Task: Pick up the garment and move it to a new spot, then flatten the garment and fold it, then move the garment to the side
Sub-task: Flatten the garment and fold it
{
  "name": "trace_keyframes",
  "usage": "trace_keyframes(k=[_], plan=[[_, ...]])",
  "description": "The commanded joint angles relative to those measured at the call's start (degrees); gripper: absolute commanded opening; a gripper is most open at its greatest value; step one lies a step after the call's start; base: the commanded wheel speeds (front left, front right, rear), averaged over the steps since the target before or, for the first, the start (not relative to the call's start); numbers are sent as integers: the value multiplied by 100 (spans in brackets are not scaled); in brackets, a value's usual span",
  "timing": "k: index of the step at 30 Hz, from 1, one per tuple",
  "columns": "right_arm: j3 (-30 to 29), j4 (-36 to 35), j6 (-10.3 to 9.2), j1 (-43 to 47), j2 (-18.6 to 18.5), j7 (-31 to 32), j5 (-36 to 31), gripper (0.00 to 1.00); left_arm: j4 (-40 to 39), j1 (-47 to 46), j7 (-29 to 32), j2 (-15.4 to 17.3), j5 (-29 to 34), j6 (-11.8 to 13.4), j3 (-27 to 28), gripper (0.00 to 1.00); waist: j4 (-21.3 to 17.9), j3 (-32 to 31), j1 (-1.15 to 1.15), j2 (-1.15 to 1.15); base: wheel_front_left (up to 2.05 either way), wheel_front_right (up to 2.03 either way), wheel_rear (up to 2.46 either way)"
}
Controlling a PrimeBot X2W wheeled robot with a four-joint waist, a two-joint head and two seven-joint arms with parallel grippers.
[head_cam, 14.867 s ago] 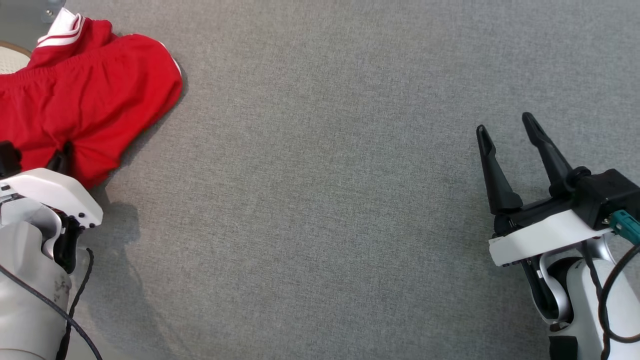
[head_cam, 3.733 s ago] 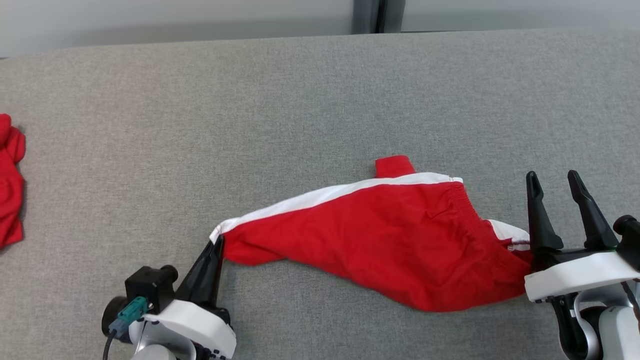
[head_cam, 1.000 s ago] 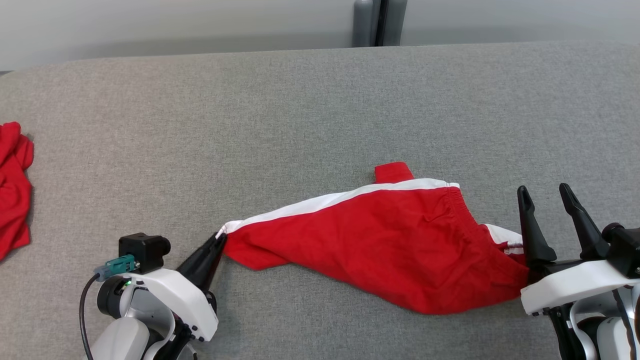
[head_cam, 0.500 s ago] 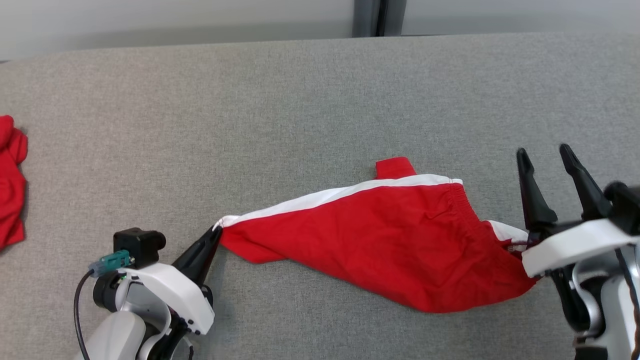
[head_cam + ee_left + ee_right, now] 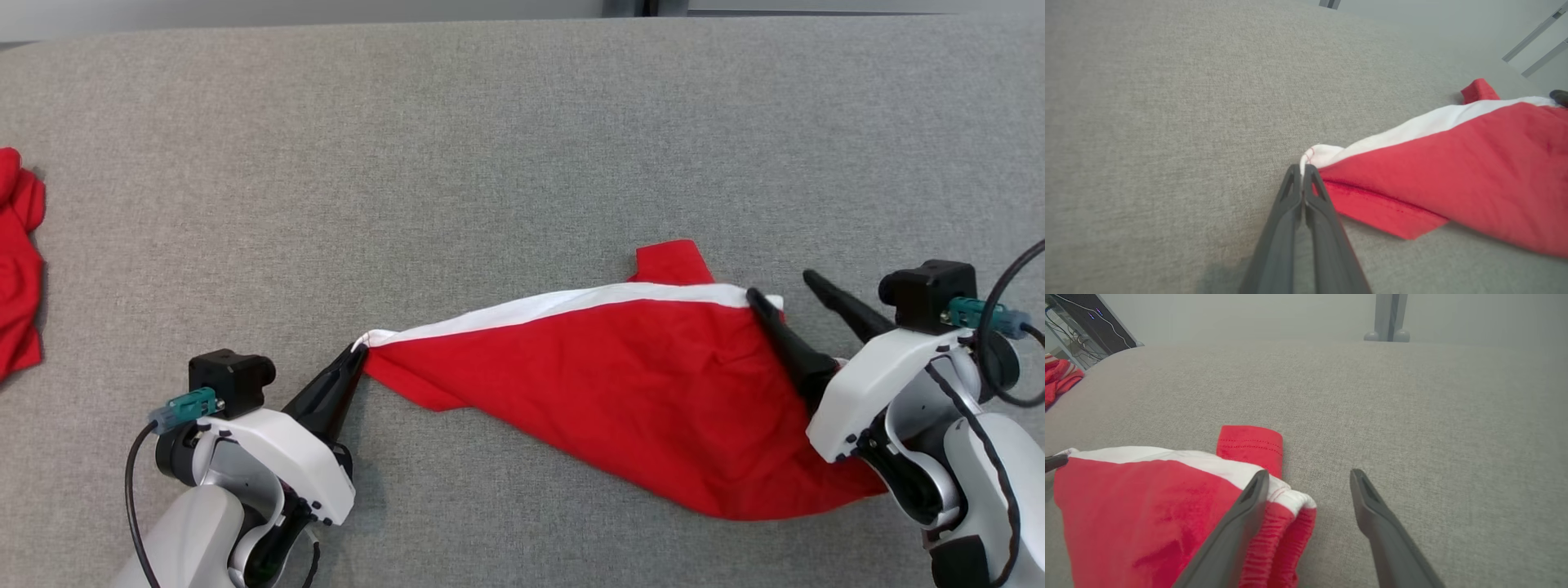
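Observation:
A pair of red shorts (image 5: 620, 384) with a white side stripe lies stretched across the grey table, also seen as red cloth (image 5: 1453, 171) in the left wrist view and bunched waistband (image 5: 1274, 514) in the right wrist view. My left gripper (image 5: 357, 353) (image 5: 1303, 168) is shut on the white-striped corner of a leg at the shorts' left end. My right gripper (image 5: 781, 284) (image 5: 1309, 475) is open over the waistband corner at the right end, one finger (image 5: 1241, 514) above the elastic, the other beside the cloth.
Another red garment (image 5: 18, 261) lies at the table's left edge, also visible far left (image 5: 1059, 377) in the right wrist view. The grey fabric table (image 5: 490, 147) stretches bare behind the shorts. A metal post (image 5: 1387, 318) stands beyond the far edge.
My right gripper has turned left and moved over the shorts' waistband corner, still open. The left gripper keeps its hold on the leg corner. The head camera has tilted down slightly.

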Motion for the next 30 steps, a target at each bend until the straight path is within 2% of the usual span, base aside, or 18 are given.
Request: trace_keyframes(k=[1, 8, 9, 10, 11, 12, 16, 25, 30], plan=[[103, -15, 3, 19, -121, 173, 187, 100, 33, -102, -54, 30, -5, -3, 14, 0, 12, 15, 0, 0, 0, 0, 0], [426, -235, 3, 92, -441, 773, 780, 100, 129, -163, -144, 23, -28, -20, -3, 0, 19, 61, 0, 0, 0, 0, 0], [448, -287, 3, 87, -460, 841, 841, 92, 138, -155, -151, 25, -31, -21, -8, 0, 16, 59, 0, 0, 0, 0, 0], [455, -322, 3, 99, -480, 894, 894, 45, 149, -157, -160, 27, -37, -23, -10, 0, 9, 61, 0, 0, 0, 0, 0], [455, -386, 3, 105, -488, 922, 946, 6, 159, -171, -171, 28, -43, -24, -11, 0, 3, 63, 0, 0, 0, 0, 0], [440, -428, 3, 124, -487, 969, 1002, 0, 167, -187, -182, 30, -43, -26, -11, 0, 0, 64, 0, 0, 0, 0, 0], [376, -630, 3, 126, -566, 894, 1013, 0, 172, -271, -311, 42, 29, 14, -1, 0, -1, 74, 0, 0, 0, 0, 0], [-42, -947, 2, -150, -539, -298, 445, 0, -160, -641, -1068, 88, 448, 255, 111, 0, -31, -153, 0, 0, 0, 0, 0], [-274, -1042, 2, -267, -477, -650, 338, 0, -546, -939, -1227, 51, 595, 329, 209, 0, -18, -371, 0, 0, 0, 0, 0]])
